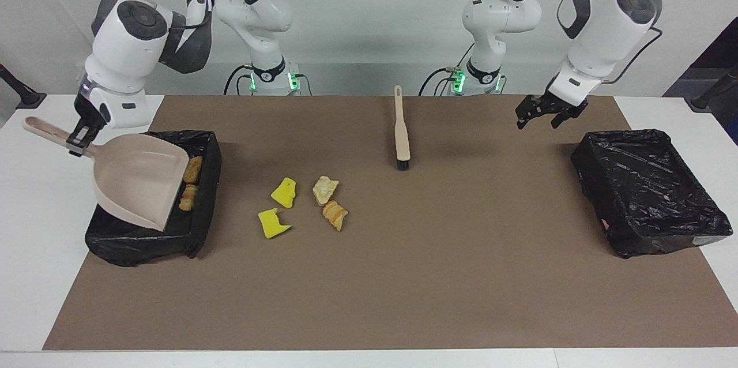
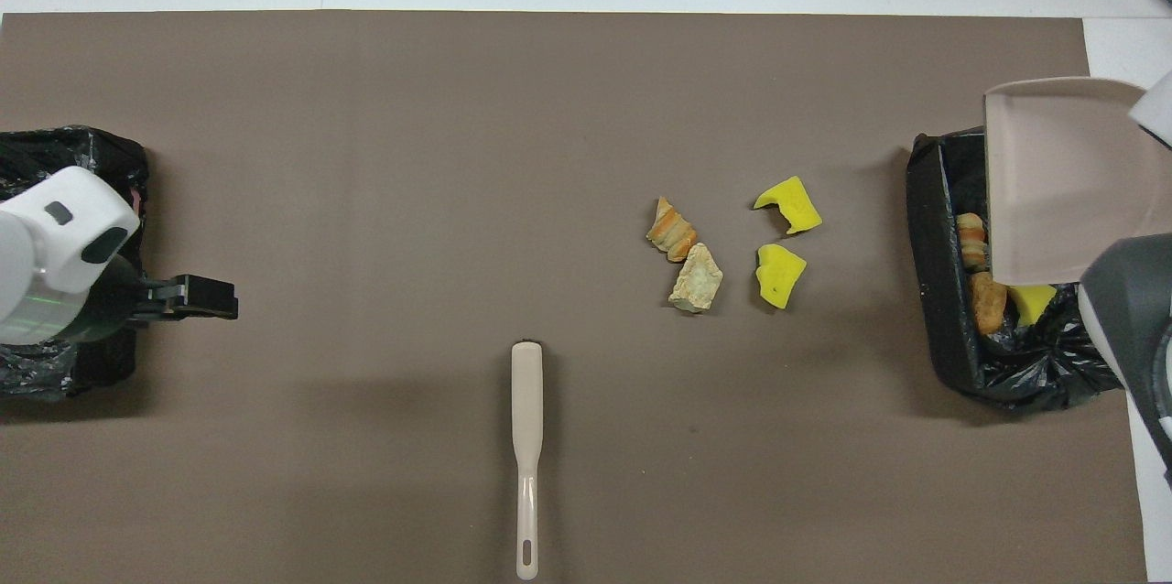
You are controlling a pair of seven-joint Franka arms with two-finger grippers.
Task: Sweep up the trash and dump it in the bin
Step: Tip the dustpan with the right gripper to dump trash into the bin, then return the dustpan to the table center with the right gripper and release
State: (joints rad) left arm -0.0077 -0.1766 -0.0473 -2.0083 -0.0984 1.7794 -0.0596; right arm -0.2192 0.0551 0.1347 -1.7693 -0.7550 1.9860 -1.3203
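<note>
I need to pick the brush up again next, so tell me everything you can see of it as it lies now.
The brush is a slim beige, plastic-looking hand brush with a narrow handle, a hanging slot at its tip and short black bristles at the wider end. It lies flat on the brown mat, handle toward the robots, bristles pointing away. Nothing touches it; the trash scraps lie apart from it, toward the right arm's end.
</note>
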